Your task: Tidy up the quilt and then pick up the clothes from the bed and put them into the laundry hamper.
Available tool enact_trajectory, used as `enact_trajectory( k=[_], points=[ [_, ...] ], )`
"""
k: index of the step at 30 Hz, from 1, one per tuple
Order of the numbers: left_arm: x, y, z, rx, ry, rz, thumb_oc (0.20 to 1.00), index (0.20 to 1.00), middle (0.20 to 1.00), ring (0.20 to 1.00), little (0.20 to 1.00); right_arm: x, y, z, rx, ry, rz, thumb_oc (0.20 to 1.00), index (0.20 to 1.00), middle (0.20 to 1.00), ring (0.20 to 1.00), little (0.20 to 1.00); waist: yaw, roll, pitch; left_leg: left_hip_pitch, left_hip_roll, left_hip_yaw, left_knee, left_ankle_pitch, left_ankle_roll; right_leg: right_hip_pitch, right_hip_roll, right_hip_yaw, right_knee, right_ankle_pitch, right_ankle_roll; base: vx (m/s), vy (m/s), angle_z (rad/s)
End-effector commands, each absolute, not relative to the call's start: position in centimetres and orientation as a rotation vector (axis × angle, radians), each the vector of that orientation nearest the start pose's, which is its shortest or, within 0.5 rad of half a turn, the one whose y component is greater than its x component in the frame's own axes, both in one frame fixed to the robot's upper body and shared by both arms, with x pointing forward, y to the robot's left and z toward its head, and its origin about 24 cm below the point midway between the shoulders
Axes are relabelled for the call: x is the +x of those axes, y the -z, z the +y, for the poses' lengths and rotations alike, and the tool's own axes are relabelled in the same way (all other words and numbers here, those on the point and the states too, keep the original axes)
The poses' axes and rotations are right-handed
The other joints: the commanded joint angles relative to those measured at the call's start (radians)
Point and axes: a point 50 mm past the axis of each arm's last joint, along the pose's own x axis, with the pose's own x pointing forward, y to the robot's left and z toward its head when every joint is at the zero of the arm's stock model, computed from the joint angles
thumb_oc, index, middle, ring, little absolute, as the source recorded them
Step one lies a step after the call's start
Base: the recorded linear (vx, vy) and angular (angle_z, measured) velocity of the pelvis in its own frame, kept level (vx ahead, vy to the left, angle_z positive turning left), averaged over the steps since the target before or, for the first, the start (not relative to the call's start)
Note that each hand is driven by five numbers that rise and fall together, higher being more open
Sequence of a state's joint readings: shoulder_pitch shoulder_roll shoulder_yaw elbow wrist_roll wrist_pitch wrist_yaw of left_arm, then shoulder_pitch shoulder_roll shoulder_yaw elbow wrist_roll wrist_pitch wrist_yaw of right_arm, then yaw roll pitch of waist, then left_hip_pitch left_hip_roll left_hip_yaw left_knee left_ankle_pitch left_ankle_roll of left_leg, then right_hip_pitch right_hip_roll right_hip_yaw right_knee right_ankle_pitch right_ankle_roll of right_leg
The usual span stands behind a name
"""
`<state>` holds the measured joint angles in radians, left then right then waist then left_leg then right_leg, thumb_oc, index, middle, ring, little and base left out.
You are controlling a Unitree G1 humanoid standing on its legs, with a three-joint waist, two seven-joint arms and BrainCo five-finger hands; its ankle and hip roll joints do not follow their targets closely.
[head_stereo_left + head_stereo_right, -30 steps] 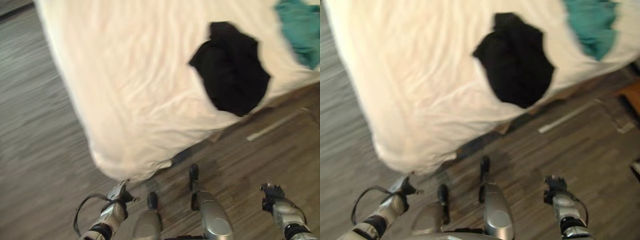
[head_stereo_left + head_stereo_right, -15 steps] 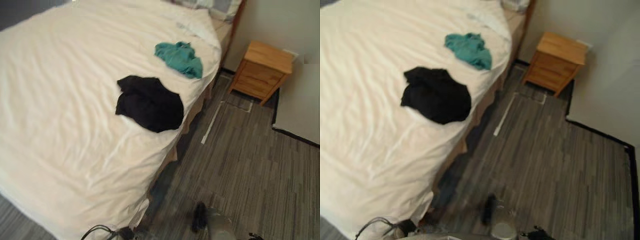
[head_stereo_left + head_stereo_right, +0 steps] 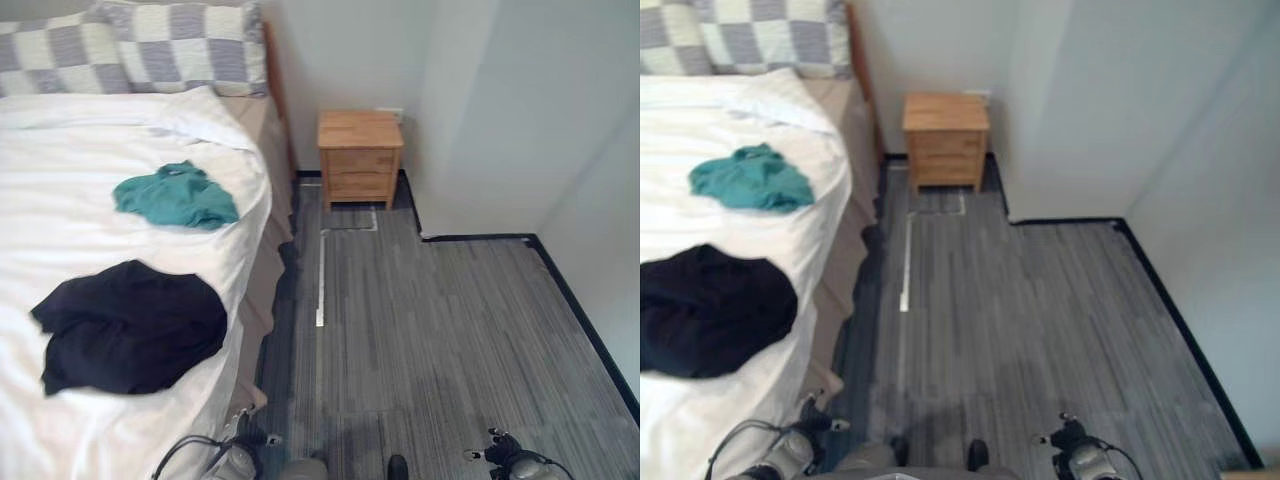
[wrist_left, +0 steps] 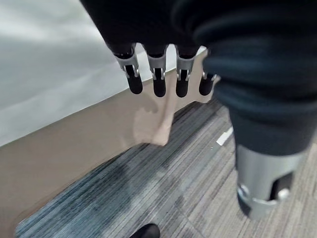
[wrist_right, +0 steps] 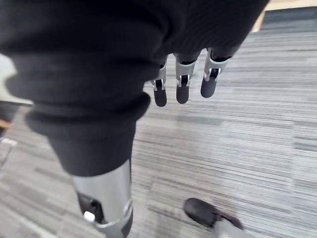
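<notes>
- A bed (image 3: 60,200) covered by a white quilt (image 3: 70,240) was seen filling the scene from about nine o'clock up to eleven o'clock; two checked pillows (image 3: 130,45) were propped at its head, at about eleven o'clock.
- A black garment (image 3: 130,325) was found bunched on the quilt at about eight o'clock, near the bed's edge; a teal garment (image 3: 175,197) lay crumpled above it at about ten o'clock, apart from the black one; both were still on the bed.
- The left hand (image 4: 158,74) was held low at about seven o'clock, just beside the bed's tan side panel (image 4: 74,144); in its wrist view the fingers (image 4: 157,82) were seen hanging straight and slightly spread, with nothing held between them.
- A white strip (image 3: 320,275) was seen lying on the grey striped floor (image 3: 440,330), running toward twelve o'clock.
- A wooden nightstand (image 3: 360,155) stood at about twelve o'clock, against the wall (image 3: 350,50) and just beside the bed's head.
- The right hand (image 5: 185,74) was seen at about five o'clock, over the floor and well apart from the bed; its fingers (image 5: 182,87) hung straight and spread open, and nothing was gripped.
</notes>
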<state>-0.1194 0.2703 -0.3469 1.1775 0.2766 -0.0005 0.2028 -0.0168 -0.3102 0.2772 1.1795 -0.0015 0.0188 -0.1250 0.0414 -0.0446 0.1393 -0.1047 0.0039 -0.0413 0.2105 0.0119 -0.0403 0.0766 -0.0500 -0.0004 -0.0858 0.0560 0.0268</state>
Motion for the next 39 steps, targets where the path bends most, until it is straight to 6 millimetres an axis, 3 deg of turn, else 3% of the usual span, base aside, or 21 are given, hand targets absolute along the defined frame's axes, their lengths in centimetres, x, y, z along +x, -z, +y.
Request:
enact_trajectory(
  k=[1,2,5,6,8,11,16,18,19,20,21,24,26,27,28,29,30,35,37,38,39],
  points=[
    [15.8,13.9,22.9,0.808,0.111,0.969,1.0,1.0,1.0,1.0,1.0,10.8,14.9,-26.2,-0.548,0.071,1.176,1.0,1.0,1.0,1.0,1.0,0.006,0.008,0.023,0.118,-0.032,0.011,-0.118,-0.068,-0.022,-0.019,-0.012,-0.061,0.115,-0.133,0.098,0.14,0.054,0.08],
    [13.1,14.6,24.9,0.762,0.018,1.101,1.0,1.0,1.0,1.0,1.0,12.1,14.5,-26.1,-0.298,0.261,1.125,1.0,1.0,1.0,1.0,1.0,-0.069,0.03,0.128,0.134,0.017,0.132,-0.291,0.009,-0.012,-0.187,-0.062,-0.103,0.423,-0.02,0.224,0.04,0.006,0.03],
    [12.8,14.6,25.1,0.74,-0.005,1.116,1.0,1.0,1.0,1.0,1.0,11.7,14.7,-25.8,-0.305,0.25,1.139,1.0,1.0,1.0,1.0,1.0,-0.072,0.031,0.124,0.149,0.023,0.121,-0.298,0.004,-0.017,-0.208,-0.07,-0.138,0.419,-0.033,0.211,0.16,0.004,-0.04],
    [12.6,14.7,25.2,0.702,-0.046,1.115,1.0,1.0,1.0,1.0,1.0,11.4,14.9,-25.2,-0.267,0.243,1.137,1.0,1.0,1.0,1.0,1.0,-0.079,0.032,0.117,0.162,0.023,0.095,-0.297,0.004,-0.019,-0.219,-0.032,-0.149,0.343,-0.076,0.173,0.45,-0.007,0.02],
    [12.8,14.7,25.0,0.683,-0.051,1.109,1.0,1.0,1.0,1.0,1.0,11.3,14.9,-25.2,-0.249,0.248,1.136,1.0,1.0,1.0,1.0,1.0,-0.084,0.029,0.113,0.167,0.017,0.082,-0.298,0.0,-0.018,-0.223,-0.007,-0.132,0.305,-0.083,0.162,0.3,-0.021,0.13],
    [13.7,14.5,24.5,0.682,-0.024,1.081,1.0,1.0,1.0,1.0,1.0,10.3,15.3,-25.3,-0.213,0.292,1.173,1.0,1.0,1.0,1.0,1.0,-0.106,0.016,0.089,0.18,0.005,0.045,-0.298,-0.034,-0.022,-0.245,0.011,-0.066,0.14,-0.041,0.15,0.44,-0.109,0.43],
    [13.1,14.8,24.4,0.705,0.023,1.101,1.0,1.0,1.0,1.0,1.0,8.4,15.7,-25.5,-0.216,0.29,1.231,1.0,1.0,1.0,1.0,1.0,-0.128,0.015,0.059,0.257,0.008,0.023,-0.29,-0.104,-0.037,-0.224,-0.002,-0.086,0.085,-0.008,0.14,0.4,-0.114,0.37],
    [12.8,14.9,24.4,0.703,0.025,1.109,1.0,1.0,1.0,1.0,1.0,8.3,15.7,-25.9,-0.224,0.287,1.235,1.0,1.0,1.0,1.0,1.0,-0.132,0.021,0.056,0.258,0.016,0.021,-0.226,-0.115,-0.049,-0.21,0.0,-0.099,0.083,-0.011,0.134,0.29,-0.112,0.34],
    [12.4,15.0,24.4,0.705,0.044,1.121,1.0,1.0,1.0,1.0,1.0,8.2,15.5,-26.5,-0.249,0.285,1.24,1.0,1.0,1.0,1.0,1.0,-0.129,0.025,0.061,0.214,0.02,0.047,-0.005,-0.082,-0.101,-0.155,0.004,-0.118,0.069,-0.034,0.113,0.18,-0.09,0.19],
    [12.4,15.0,24.4,0.705,0.044,1.121,1.0,1.0,1.0,1.0,1.0,8.2,15.5,-26.5,-0.249,0.285,1.24,1.0,1.0,1.0,1.0,1.0,-0.13,0.026,0.061,0.213,0.02,0.046,-0.003,-0.083,-0.101,-0.155,0.005,-0.118,0.069,-0.033,0.113,0.35,-0.228,0.29],
    [12.8,14.9,24.3,0.694,0.034,1.111,1.0,1.0,1.0,1.0,1.0,8.7,15.1,-27.2,-0.256,0.311,1.228,1.0,1.0,1.0,1.0,1.0,-0.109,-0.002,0.096,0.087,0.031,0.057,0.284,0.008,-0.126,-0.093,-0.016,-0.12,0.058,-0.055,0.088,0.3,-0.208,0.37],
    [13.2,14.8,24.0,0.667,0.009,1.087,1.0,1.0,1.0,1.0,1.0,9.9,14.7,-27.6,-0.287,0.301,1.205,1.0,1.0,1.0,1.0,1.0,-0.059,-0.041,0.123,-0.094,-0.017,0.077,0.434,-0.009,-0.095,-0.011,-0.033,-0.091,0.039,-0.09,0.069,0.4,-0.13,-0.04],
    [13.2,14.8,23.9,0.662,0.013,1.083,1.0,1.0,1.0,1.0,1.0,10.0,14.7,-27.6,-0.297,0.287,1.204,1.0,1.0,1.0,1.0,1.0,-0.043,-0.041,0.119,-0.14,-0.018,0.09,0.404,-0.01,-0.088,0.015,-0.031,-0.083,0.031,-0.106,0.069,0.54,-0.02,-0.15],
    [13.2,14.8,23.5,0.65,0.025,1.076,1.0,1.0,1.0,1.0,1.0,10.0,14.7,-27.6,-0.326,0.26,1.206,1.0,1.0,1.0,1.0,1.0,-0.013,-0.029,0.104,-0.183,0.008,0.148,0.212,-0.01,-0.065,0.064,-0.02,-0.072,0.012,-0.149,0.078,0.44,0.037,-0.08],
    [13.1,14.8,23.5,0.65,0.025,1.076,1.0,1.0,1.0,1.0,1.0,10.0,14.7,-27.6,-0.325,0.26,1.206,1.0,1.0,1.0,1.0,1.0,-0.011,-0.03,0.106,-0.18,0.007,0.15,0.211,-0.01,-0.065,0.066,-0.021,-0.071,0.012,-0.15,0.078,0.84,0.106,-0.26],
    [12.6,15.0,23.5,0.654,0.038,1.092,1.0,1.0,1.0,1.0,1.0,10.2,14.7,-27.5,-0.346,0.237,1.204,1.0,1.0,1.0,1.0,1.0,0.019,-0.007,0.086,-0.167,0.032,0.186,-0.033,0.039,-0.059,0.113,-0.005,-0.061,0.006,-0.187,0.086,0.61,0.093,-0.17],
    [12.3,15.1,23.6,0.656,0.038,1.103,1.0,1.0,1.0,1.0,1.0,10.1,14.7,-27.5,-0.353,0.231,1.205,1.0,1.0,1.0,1.0,1.0,0.032,0.001,0.08,-0.185,0.047,0.208,-0.104,0.077,-0.066,0.135,0.004,-0.062,0.009,-0.204,0.09,0.86,0.11,-0.25],
    [9.9,15.7,24.4,0.655,0.031,1.195,1.0,1.0,1.0,1.0,1.0,9.6,15.2,-26.5,-0.368,0.176,1.226,1.0,1.0,1.0,1.0,1.0,0.08,-0.027,0.049,-0.183,0.038,0.203,-0.143,0.113,-0.04,0.204,0.005,-0.018,0.129,-0.262,0.106,0.55,0.054,-0.24],
    [9.4,15.8,24.7,0.672,0.048,1.22,1.0,1.0,1.0,1.0,1.0,9.3,15.3,-26.2,-0.366,0.167,1.239,1.0,1.0,1.0,1.0,1.0,0.077,-0.038,0.045,-0.141,0.015,0.196,-0.148,0.095,-0.002,0.142,-0.004,-0.008,0.353,-0.17,0.16,0.37,0.104,-0.26],
    [9.2,15.8,24.9,0.681,0.044,1.233,1.0,1.0,1.0,1.0,1.0,9.1,15.5,-26.0,-0.363,0.155,1.246,1.0,1.0,1.0,1.0,1.0,0.064,-0.038,0.056,-0.103,0.008,0.202,-0.154,0.075,0.013,0.077,-0.02,-0.009,0.484,-0.064,0.211,0.38,0.112,-0.35],
    [9.3,15.6,25.3,0.697,0.04,1.235,1.0,1.0,1.0,1.0,1.0,9.6,15.4,-25.8,-0.357,0.148,1.232,1.0,1.0,1.0,1.0,1.0,0.046,-0.025,0.066,-0.055,0.016,0.198,-0.165,0.059,0.022,0.015,-0.025,-0.017,0.603,0.002,0.23,0.48,0.117,-0.08]
  ],
)
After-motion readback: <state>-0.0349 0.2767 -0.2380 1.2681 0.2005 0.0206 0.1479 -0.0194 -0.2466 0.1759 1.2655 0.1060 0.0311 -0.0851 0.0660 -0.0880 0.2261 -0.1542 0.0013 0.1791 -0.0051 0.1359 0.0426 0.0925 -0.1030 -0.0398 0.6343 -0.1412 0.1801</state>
